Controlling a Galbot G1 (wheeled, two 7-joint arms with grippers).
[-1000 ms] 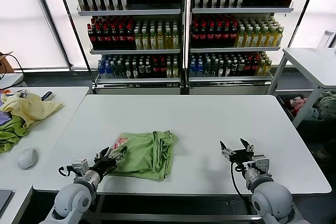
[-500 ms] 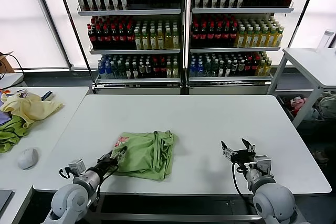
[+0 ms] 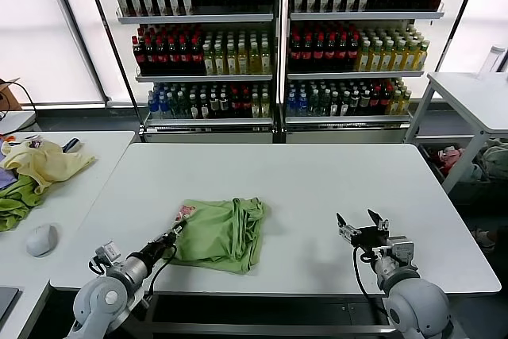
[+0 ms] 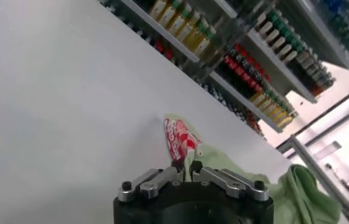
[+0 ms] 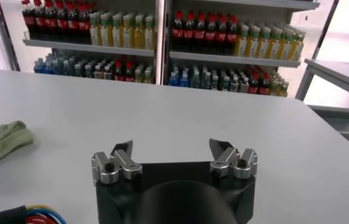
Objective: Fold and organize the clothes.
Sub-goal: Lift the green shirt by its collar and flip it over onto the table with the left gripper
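The light green polo shirt [image 3: 222, 232] lies bunched and partly folded on the white table [image 3: 317, 188], near its front left. Its red-and-white print [image 3: 185, 213] shows at the left edge, also in the left wrist view [image 4: 182, 137]. My left gripper [image 3: 169, 239] is shut on the shirt's left edge, low over the table; in the left wrist view [image 4: 185, 168] green cloth runs between the closed jaws. My right gripper [image 3: 361, 229] is open and empty at the front right, well apart from the shirt [image 5: 0, 137].
A side table [image 3: 63, 220] on the left holds a pale yellow cloth [image 3: 44, 163], a darker green cloth [image 3: 16, 204] and a white mouse [image 3: 41, 239]. Bottle shelves [image 3: 278, 45] stand behind. Another white table [image 3: 476, 97] stands at the right.
My left arm has barely moved, but its gripper, open before, has shut on the shirt's edge. The shirt lies where it was. The right arm has barely moved.
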